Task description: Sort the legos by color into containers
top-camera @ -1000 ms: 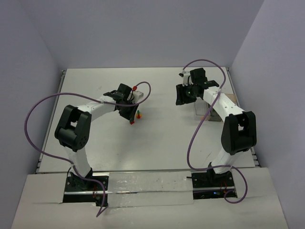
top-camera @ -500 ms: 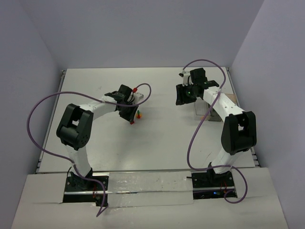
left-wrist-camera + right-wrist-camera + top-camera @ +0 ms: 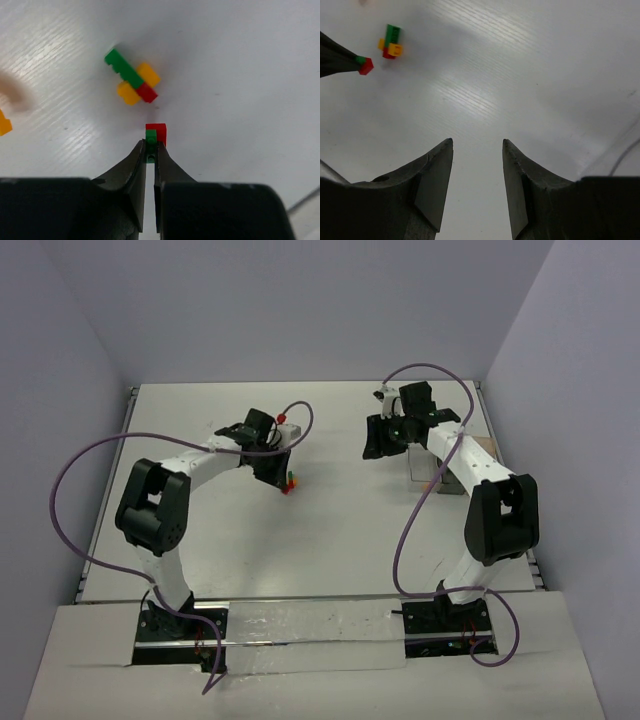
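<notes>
Pose, left arm: elbow raised on the left side, forearm running toward the middle of the worktop, wrist tipped steeply down. Left hand is closed, its 2 fingertips pinching a green-and-red piece: 1 green brick between the tips, 1 red brick stuck to its far side. Cannot tell whether the piece rests on the worktop or is just clear of it.

Just beyond the piece, apart from it, lies a cluster of 4 joined bricks: 1 green, 2 orange-yellow, 1 red. An orange brick sits at the left edge of the left wrist view, cut off by the frame.

Pose, right arm: elbow high on the right side, forearm reaching toward the far right, wrist turned left toward the centre. Right hand hangs above bare worktop with fingers parted, nothing between them. Its camera catches the left hand's tip and the cluster in the far left corner.

Containers stand at the far right, largely covered by the right forearm; compartments and contents cannot be made out.
</notes>
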Available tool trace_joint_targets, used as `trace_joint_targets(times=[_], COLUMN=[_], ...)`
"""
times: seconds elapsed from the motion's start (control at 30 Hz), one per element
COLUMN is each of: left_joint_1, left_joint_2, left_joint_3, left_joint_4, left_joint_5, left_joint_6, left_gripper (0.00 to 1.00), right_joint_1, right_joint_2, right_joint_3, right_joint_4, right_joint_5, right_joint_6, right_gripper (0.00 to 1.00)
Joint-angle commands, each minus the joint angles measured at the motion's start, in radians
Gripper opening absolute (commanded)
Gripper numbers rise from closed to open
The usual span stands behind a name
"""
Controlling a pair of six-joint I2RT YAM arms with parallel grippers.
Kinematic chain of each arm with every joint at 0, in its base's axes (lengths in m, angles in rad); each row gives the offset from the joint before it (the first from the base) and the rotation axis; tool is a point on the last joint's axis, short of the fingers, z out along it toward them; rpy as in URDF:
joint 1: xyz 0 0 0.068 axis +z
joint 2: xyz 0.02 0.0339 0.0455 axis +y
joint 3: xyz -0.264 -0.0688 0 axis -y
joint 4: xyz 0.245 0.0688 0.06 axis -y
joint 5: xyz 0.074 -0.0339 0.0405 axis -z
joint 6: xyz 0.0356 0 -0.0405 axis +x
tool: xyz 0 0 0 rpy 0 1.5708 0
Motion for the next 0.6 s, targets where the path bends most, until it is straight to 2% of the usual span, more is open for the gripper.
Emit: trace_joint_targets(times=[0.0,0.17,0.27,0.43,0.5,0.57], left_joint_1=[0.073,0.133,0.148,0.153,0.155,0.155], left_joint_2=[-0.137,-0.215,-0.224,-0.213,-0.221,-0.252], left_joint_3=[0.072,-0.019,-0.060,-0.074,-0.111,-0.145], left_joint_4=[0.070,0.334,0.433,0.478,0.541,0.581], left_joint_5=[0.415,0.642,0.678,0.739,0.759,0.739], left_joint_6=[-0.230,-0.562,-0.764,-0.893,-0.925,-0.892], left_gripper=[0.00,0.00,0.00,0.00,0.00,0.00], right_joint_1=[-0.006,0.016,0.050,0.099,0.118,0.121], right_joint_2=[-0.082,-0.100,-0.109,-0.141,-0.132,-0.105], right_joint_3=[-0.006,0.014,0.032,0.049,0.070,0.087], right_joint_4=[0.123,0.215,0.226,0.226,0.200,0.195], right_joint_5=[-0.266,-0.391,-0.393,-0.388,-0.434,-0.531], right_joint_6=[0.092,0.166,0.141,0.061,0.056,0.104], right_gripper=[0.52,0.57,0.60,0.62,0.63,0.63])
